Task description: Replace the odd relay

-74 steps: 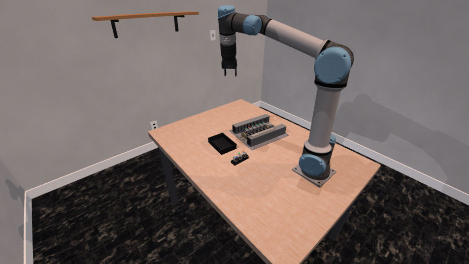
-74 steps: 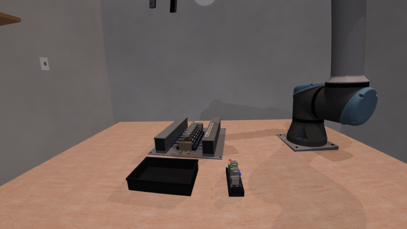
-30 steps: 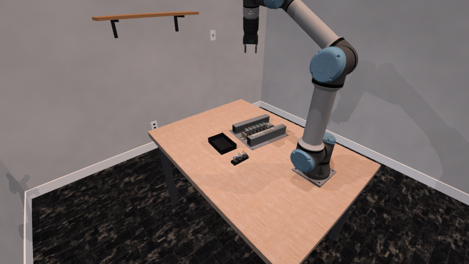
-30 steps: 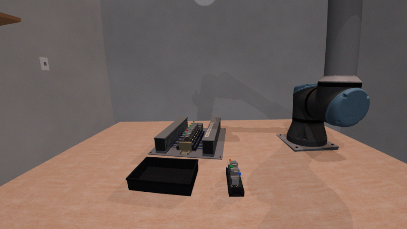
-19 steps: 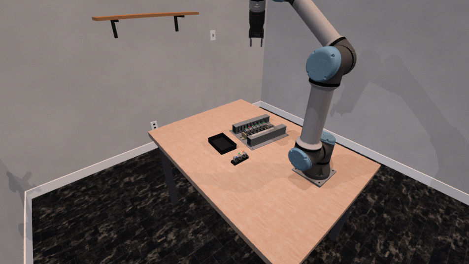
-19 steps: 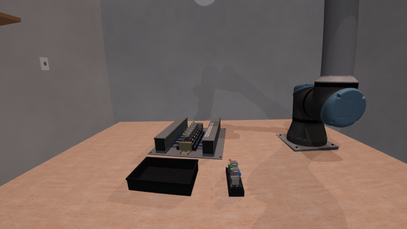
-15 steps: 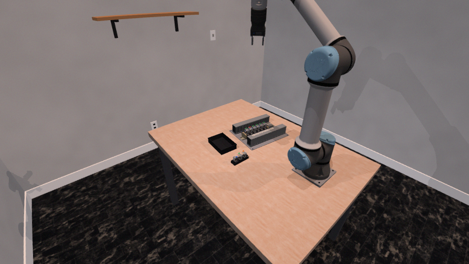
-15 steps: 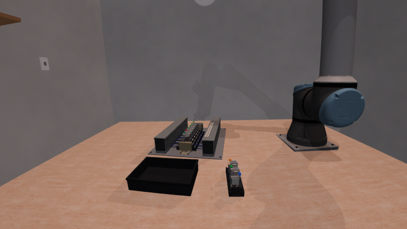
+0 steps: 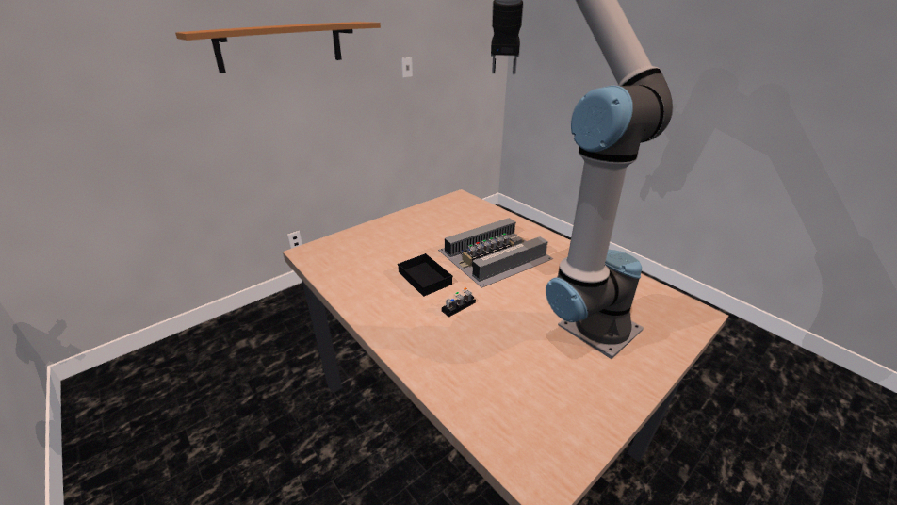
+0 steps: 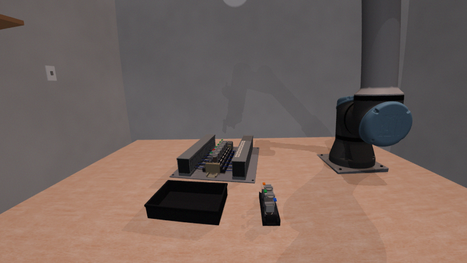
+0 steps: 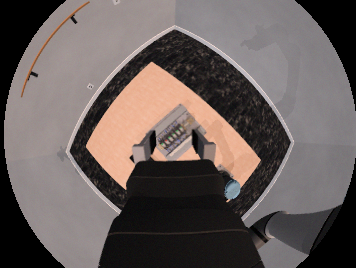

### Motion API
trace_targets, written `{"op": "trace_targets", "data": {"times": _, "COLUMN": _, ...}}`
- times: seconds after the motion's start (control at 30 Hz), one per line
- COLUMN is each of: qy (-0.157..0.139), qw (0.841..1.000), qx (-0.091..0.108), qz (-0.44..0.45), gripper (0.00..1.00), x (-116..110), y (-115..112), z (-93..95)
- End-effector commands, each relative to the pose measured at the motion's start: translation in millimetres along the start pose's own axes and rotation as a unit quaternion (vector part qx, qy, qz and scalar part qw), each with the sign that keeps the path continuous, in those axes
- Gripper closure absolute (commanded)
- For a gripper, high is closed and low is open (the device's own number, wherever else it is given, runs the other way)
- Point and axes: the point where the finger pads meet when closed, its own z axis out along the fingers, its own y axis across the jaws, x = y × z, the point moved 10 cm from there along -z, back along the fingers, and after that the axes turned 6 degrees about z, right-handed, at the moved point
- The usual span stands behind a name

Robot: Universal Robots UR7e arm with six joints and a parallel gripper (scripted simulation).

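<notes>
You have the odd relay (image 9: pixel 479 248) (image 10: pixel 215 152) second from the tray end of the relay row (image 9: pixel 491 244) (image 10: pixel 219 150) (image 11: pixel 174 136): a small greyish block with a red test button, while its neighbours' buttons are green. The row lies between the grey wire ducts (image 9: pixel 509 258) (image 10: pixel 243 160) on your bench (image 9: pixel 489 388) (image 10: pixel 114 241) (image 11: pixel 115 117). Your matching spare (image 9: pixel 459 300) (image 10: pixel 270 196), green-buttoned, sits in the middle of the black holder (image 9: pixel 458 307) (image 10: pixel 271 221), between blue- and orange-buttoned ones.

Both relays point button-up, their long axes looking upright; you can't judge small tilt or seating depth from here. In the exterior view, the red button lines up with the green ones on the row's left side; the spare's green button is also left, the blue one right.

The top view shows you the gripper (image 9: pixel 504 70) (image 11: pixel 173 137) high up, fingers apart and holding nothing; the exterior view doesn't. That view shows you the black tray (image 10: pixel 183 214) (image 9: pixel 425 290) beside the holder.
</notes>
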Motion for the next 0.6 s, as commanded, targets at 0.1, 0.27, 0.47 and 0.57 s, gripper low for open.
{"op": "trace_targets", "data": {"times": 0.1, "qy": -0.003, "qw": 1.000, "qx": -0.001, "qz": -0.001, "gripper": 0.00, "x": 6.3, "y": 3.1, "z": -3.5}}
{"op": "trace_targets", "data": {"times": 0.27, "qy": -0.003, "qw": 1.000, "qx": -0.001, "qz": -0.001, "gripper": 0.00, "x": 3.4, "y": 0.9, "z": -1.3}}
{"op": "trace_targets", "data": {"times": 0.47, "qy": -0.003, "qw": 1.000, "qx": -0.001, "qz": -0.001, "gripper": 0.00, "x": -0.2, "y": -2.2, "z": 1.4}}
{"op": "trace_targets", "data": {"times": 0.57, "qy": -0.003, "qw": 1.000, "qx": -0.001, "qz": -0.001, "gripper": 0.00, "x": -0.2, "y": -2.2, "z": 1.4}}
